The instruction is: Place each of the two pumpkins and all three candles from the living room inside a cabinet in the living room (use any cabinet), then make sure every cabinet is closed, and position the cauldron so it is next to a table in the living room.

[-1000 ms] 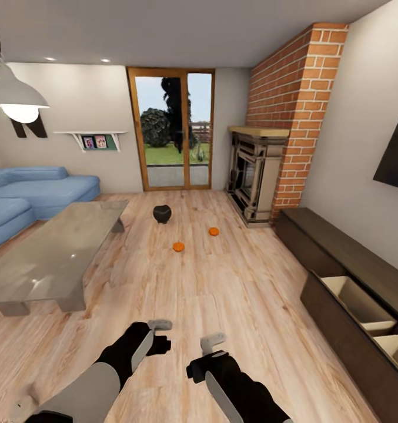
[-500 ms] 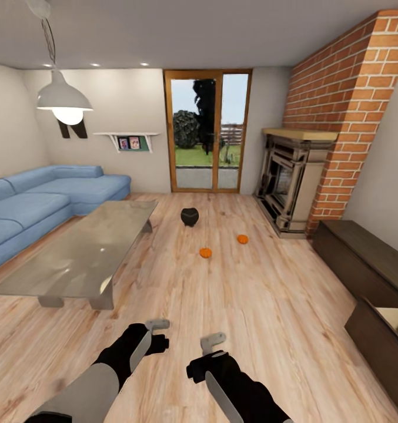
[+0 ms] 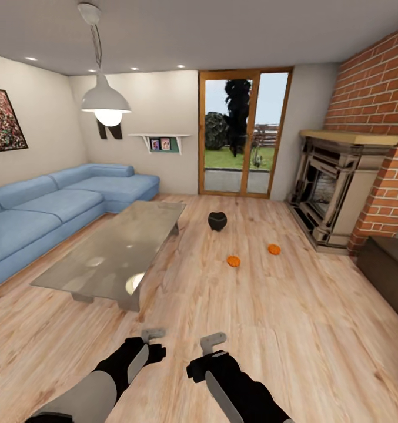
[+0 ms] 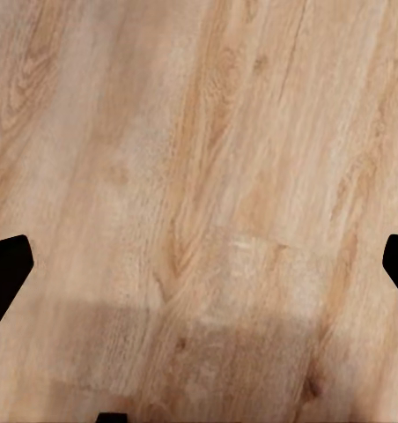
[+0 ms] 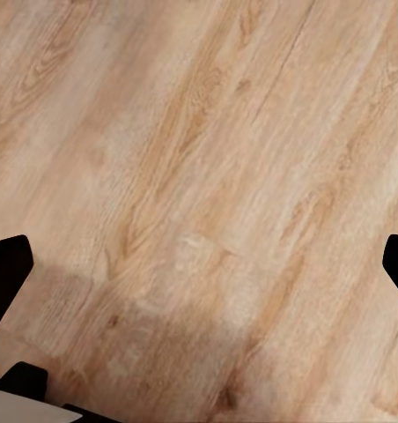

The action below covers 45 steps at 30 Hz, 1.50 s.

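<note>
Two orange pumpkins [image 3: 233, 261] [image 3: 274, 249] lie on the wood floor ahead, a little apart. The black cauldron [image 3: 217, 221] stands just beyond them, off the far right corner of the glossy grey table [image 3: 122, 247]. One end of the dark brown cabinet [image 3: 390, 267] shows at the right edge. My left gripper [image 3: 153, 339] [image 4: 199, 264] and right gripper [image 3: 213, 343] [image 5: 199, 264] hang low in front of me, well short of the pumpkins. Both are open over bare floor with nothing between the fingers. The candles are out of view.
A blue corner sofa [image 3: 57, 205] runs along the left behind the table. A fireplace [image 3: 334, 194] with a brick chimney stands at the right. A glass door [image 3: 243, 132] is at the back and a pendant lamp [image 3: 106, 103] hangs above. Wood floor lies between me and the pumpkins.
The camera has turned left: the cabinet with its open drawers has slid almost out at the right, and the sofa and table show more. Both arms keep their pose.
</note>
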{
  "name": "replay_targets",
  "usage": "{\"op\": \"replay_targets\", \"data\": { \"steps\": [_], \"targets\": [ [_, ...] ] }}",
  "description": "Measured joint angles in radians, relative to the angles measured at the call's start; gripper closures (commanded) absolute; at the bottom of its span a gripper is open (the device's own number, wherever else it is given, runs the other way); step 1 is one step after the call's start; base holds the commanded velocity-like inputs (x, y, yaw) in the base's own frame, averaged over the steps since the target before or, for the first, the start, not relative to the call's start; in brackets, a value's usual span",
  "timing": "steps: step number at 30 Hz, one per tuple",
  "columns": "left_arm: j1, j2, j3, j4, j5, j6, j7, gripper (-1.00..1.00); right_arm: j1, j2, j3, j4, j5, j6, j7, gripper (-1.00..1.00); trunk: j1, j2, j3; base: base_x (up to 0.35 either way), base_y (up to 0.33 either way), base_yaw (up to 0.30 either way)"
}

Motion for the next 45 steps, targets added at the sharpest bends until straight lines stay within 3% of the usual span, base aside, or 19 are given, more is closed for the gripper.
{"op": "replay_targets", "data": {
  "steps": [16, 39, 45],
  "targets": [
    [0.0, 0.0, 0.002, 0.002, 0.0, -0.008, 0.0, -1.0, 0.0, 0.0, -0.001, 0.0, 0.002, 0.0, 0.004, -1.0, 0.0, 0.0, 0.001, 0.196, 0.229, 0.106],
    [0.0, 0.001, 0.002, 0.003, -0.001, -0.016, 0.0, -1.0, 0.0, 0.0, -0.012, -0.006, 0.002, 0.0, 0.001, -1.0, 0.0, 0.0, 0.001, 0.018, 0.266, 0.0],
    [0.0, 0.02, 0.01, 0.02, -0.001, -0.016, 0.027, -1.0, 0.0, -0.001, -0.032, -0.006, 0.005, 0.001, -0.003, -1.0, 0.0, 0.0, 0.001, 0.146, 0.144, 0.0]
  ]
}}
